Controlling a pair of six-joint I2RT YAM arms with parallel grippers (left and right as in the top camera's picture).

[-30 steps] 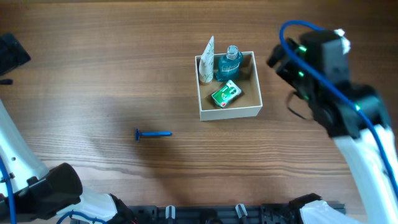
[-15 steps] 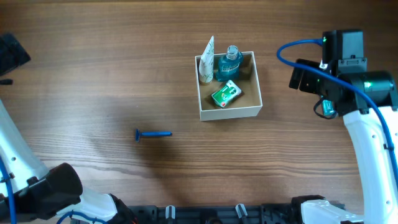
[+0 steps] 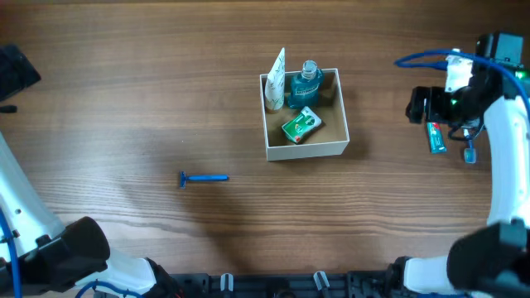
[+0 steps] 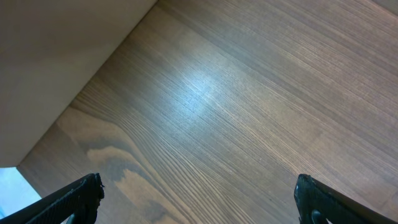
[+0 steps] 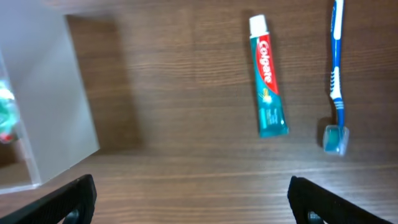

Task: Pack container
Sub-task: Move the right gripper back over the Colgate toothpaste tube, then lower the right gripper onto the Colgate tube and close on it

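1. Your right gripper hung above the toothpaste, jaws spread wide, holding nothing; best come down square across its middle.
2. The toothbrush lay just beside it, ready to snag a finger.
3. The container sat near, leftward, a bottle and green packet inside.
4. Your left gripper hung wide, empty; a razor lay well apart.

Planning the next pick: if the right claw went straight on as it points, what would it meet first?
Probably bare table, just left of the toothpaste tube; depth is unclear.
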